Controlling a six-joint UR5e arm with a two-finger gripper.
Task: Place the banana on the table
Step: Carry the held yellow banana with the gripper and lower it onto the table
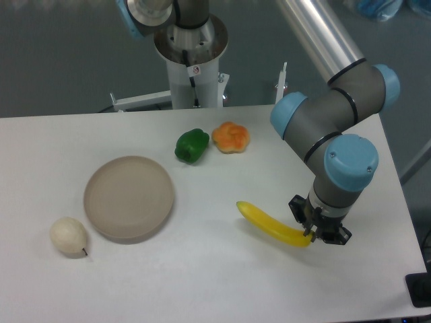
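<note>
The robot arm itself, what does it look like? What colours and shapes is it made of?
The arm is built from thick grey cylinders joined at elbows, each joint closed by a round light-blue cap. A long shiny silver tube runs up to the top edge. The gripper is a small black block at the tip. The white base column carries a thin black cable and a small red mark.

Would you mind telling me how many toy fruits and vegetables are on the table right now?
4. The pear lies left of the plate, the green pepper and orange pepper sit behind it, and the banana is at the claw. None seem hidden.
</note>
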